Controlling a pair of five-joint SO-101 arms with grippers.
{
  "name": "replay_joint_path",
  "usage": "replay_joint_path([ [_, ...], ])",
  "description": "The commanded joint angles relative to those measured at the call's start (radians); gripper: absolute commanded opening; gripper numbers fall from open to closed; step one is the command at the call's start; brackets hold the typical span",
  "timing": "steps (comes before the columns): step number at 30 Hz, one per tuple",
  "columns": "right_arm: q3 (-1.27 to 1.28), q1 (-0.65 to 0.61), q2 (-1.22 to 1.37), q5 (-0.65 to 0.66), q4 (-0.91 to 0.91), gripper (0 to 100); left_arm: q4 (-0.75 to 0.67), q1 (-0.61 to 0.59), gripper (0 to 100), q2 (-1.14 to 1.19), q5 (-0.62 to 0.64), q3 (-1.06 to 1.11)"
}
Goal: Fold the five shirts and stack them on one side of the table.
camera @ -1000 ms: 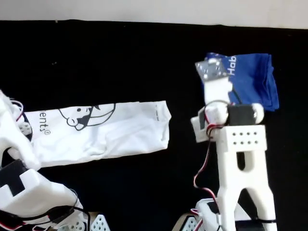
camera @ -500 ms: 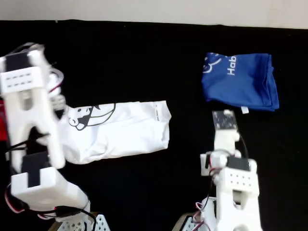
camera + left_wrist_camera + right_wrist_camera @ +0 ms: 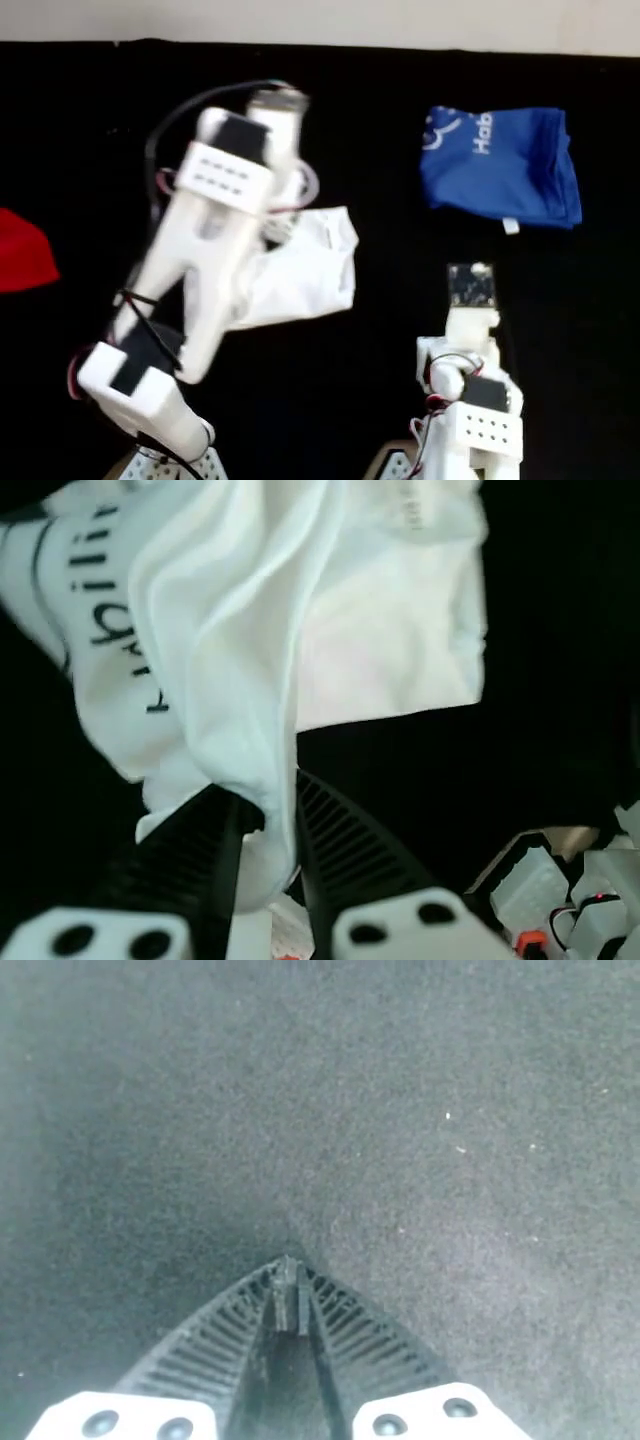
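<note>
I had left hand (image 3: 268, 815) clamped on white shirt (image 3: 318, 272) | its free end lay toward table's right edge | right hand (image 3: 289, 1295) closed, empty.

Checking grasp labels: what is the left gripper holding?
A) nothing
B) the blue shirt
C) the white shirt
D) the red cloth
C: in the left wrist view, the left gripper is shut on a fold of the white shirt, with fabric pinched between its jaws.
</note>
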Motion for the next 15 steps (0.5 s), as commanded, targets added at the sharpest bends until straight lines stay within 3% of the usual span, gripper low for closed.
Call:
replay_joint_path([
  [1,0.038,0.016,-0.044,0.002,0.01,0.7,-0.12,0.062,1,0.061,0.006,-0.035],
  [6,0.041,0.016,-0.059,0.0,0.012,0.7,-0.255,0.107,2,0.236,0.005,-0.042],
  [8,0.041,0.016,-0.059,0.0,0.012,0.7,-0.275,0.127,8,0.282,0.008,-0.068],
  [11,0.041,0.016,-0.059,0.0,0.012,0.7,-0.218,0.148,18,0.309,0.028,-0.17],
  [15,0.041,0.016,-0.059,0.0,0.012,0.7,-0.098,0.11,19,0.309,0.084,-0.348],
])
